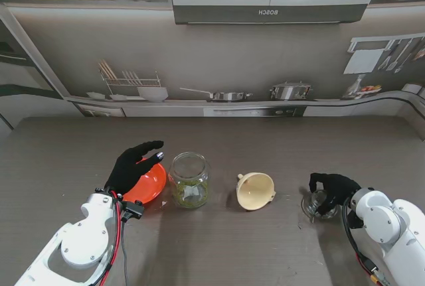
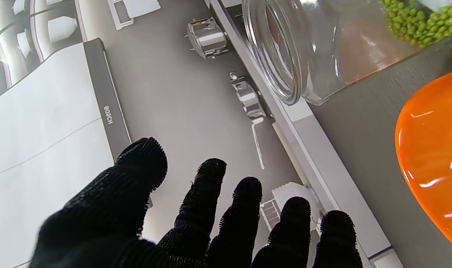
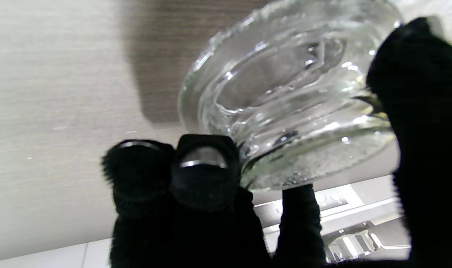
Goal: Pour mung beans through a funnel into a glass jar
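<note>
The right hand [image 1: 332,190] is closed on the glass lid [image 1: 313,205] at the table [image 1: 265,253] — the jar [image 1: 189,180], beans already inside, stands well off past the funnel [image 1: 255,191], just beside the open, empty left hand [image 1: 136,163] and orange bowl [image 1: 147,183].

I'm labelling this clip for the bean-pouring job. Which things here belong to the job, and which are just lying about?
Part of the job:
glass jar, open, green beans in the bottom
funnel, on its side on the table
orange bowl, under the open left hand
glass lid, gripped by the right hand

Just backdrop:
printed kitchen scene behind the table
</note>
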Available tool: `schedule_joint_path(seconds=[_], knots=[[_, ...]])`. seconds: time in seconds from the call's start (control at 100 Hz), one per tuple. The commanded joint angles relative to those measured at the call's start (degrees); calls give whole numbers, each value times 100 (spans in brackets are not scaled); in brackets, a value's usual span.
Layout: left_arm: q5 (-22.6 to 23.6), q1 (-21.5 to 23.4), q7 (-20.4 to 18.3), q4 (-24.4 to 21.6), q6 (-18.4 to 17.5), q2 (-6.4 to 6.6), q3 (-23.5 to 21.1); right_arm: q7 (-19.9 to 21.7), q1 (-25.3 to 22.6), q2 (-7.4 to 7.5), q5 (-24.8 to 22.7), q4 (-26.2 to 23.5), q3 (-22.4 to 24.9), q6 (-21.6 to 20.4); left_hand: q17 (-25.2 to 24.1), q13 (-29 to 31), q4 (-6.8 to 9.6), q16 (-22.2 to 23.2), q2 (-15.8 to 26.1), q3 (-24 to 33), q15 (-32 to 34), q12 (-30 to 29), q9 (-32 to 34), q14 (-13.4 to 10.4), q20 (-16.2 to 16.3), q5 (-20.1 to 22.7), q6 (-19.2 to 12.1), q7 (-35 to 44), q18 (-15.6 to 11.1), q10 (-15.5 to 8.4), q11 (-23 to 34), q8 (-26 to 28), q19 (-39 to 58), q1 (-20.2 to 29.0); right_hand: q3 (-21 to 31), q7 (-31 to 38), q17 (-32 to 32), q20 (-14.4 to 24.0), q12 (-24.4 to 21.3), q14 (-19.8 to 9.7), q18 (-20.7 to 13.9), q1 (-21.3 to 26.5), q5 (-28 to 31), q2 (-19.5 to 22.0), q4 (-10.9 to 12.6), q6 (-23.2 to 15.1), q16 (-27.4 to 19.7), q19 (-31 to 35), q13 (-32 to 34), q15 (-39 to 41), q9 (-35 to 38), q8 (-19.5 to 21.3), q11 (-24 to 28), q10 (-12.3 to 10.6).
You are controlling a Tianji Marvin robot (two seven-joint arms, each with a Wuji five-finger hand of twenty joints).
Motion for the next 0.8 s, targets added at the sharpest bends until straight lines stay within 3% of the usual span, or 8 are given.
schedule_joint_path(seconds=[0.0, 0.79], knots=[[-25, 30, -88, -44, 28, -21, -5, 275, -295, -83, -57, 275, -146, 57, -83, -106, -62, -67, 184, -138, -89, -10, -88, -16, 88, 95, -31, 16, -204, -19, -70, 35, -178, -57, 2730, 858, 186, 107, -117, -1214, -396, 2249, 2137, 840, 599, 464, 89, 255, 173, 187, 594, 233, -389, -1164], [-37, 76, -82, -89, 78, -23, -67, 453, -203, -136, 359, 62, -110, 280, -90, -112, -56, -69, 215, -163, -91, -11, -94, -3, 93, 68, -17, 2, -196, -18, -74, 30, -183, -38, 2877, 896, 202, 127, -37, -1239, -379, 2286, 2166, 712, 607, 507, 225, 328, 168, 370, 656, 275, -386, -1147]])
